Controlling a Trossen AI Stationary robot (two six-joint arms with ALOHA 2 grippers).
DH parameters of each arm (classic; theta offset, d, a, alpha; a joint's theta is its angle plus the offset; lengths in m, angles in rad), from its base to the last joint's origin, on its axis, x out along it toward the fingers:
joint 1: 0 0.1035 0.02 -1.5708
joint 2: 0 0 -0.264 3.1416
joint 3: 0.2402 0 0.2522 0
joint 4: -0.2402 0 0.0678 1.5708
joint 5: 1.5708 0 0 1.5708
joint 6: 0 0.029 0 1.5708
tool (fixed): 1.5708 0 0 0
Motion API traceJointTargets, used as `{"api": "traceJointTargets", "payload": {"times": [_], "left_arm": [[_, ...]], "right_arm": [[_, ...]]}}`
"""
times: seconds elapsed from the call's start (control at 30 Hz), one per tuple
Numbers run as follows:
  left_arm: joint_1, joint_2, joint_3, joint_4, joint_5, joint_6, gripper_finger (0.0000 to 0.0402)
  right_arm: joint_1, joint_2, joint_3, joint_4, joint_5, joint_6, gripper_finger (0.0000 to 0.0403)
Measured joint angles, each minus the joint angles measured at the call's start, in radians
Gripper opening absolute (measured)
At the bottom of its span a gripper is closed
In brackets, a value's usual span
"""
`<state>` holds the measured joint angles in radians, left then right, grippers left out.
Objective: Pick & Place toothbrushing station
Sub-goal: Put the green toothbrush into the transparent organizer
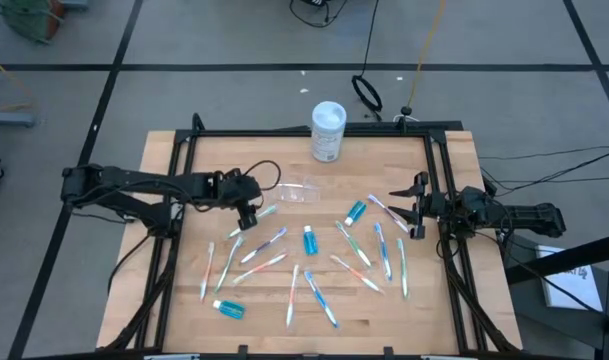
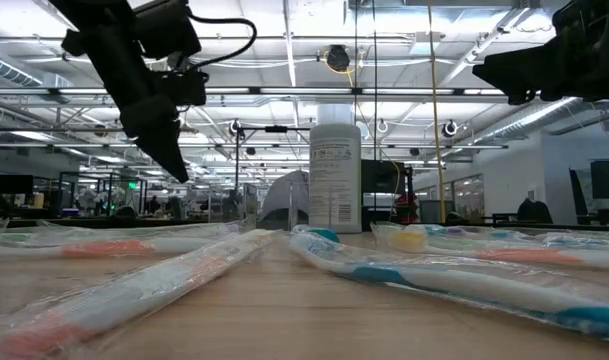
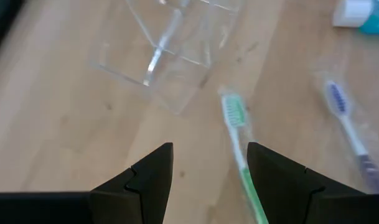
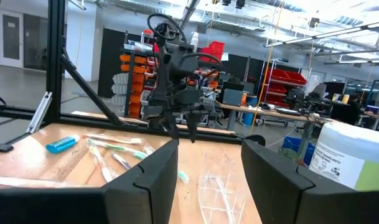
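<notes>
A clear plastic holder with dividers sits on the wooden table. Several slim toothbrushes in clear wrappers lie flat across the table's middle, among them a green-headed one (image 3: 239,143) (image 1: 262,213). Three blue toothpaste tubes (image 1: 356,212) (image 1: 309,240) (image 1: 229,308) lie among them. My left gripper (image 1: 249,207) (image 3: 209,162) hangs open above the table, tilted down, just left of the holder, with the green brush's handle below its fingers. My right gripper (image 1: 404,210) (image 4: 209,155) waits open at the table's right edge, raised and holding nothing.
A tall white cylindrical container (image 1: 328,130) (image 2: 335,178) stands upright at the table's far edge. A black frame rail (image 1: 314,131) runs round the tabletop. Bare wood lies along the table's far left part (image 1: 214,160).
</notes>
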<state>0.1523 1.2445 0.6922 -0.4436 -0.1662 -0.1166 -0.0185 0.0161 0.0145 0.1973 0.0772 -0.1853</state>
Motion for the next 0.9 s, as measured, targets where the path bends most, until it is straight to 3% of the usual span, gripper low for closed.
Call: {"api": "traceJointTargets", "payload": {"times": [0.27,0.37,0.53,0.9], "left_arm": [[0.046,0.0,0.0,0.004,0.035,-0.028,0.0209],[0.045,0.0,-0.013,0.079,0.037,-0.005,0.0209],[0.044,0.0,-0.055,0.144,0.162,0.065,0.0209],[0.035,0.03,-0.112,0.146,0.166,-0.017,0.0209]], "right_arm": [[0.0,0.0,0.0,-0.001,0.0,0.005,0.0169],[0.0,0.0,0.0,-0.001,0.0,0.005,0.0169],[0.0,0.0,0.0,-0.001,0.0,0.005,0.0169],[0.0,0.0,0.0,-0.008,0.0,-0.019,0.0169]]}}
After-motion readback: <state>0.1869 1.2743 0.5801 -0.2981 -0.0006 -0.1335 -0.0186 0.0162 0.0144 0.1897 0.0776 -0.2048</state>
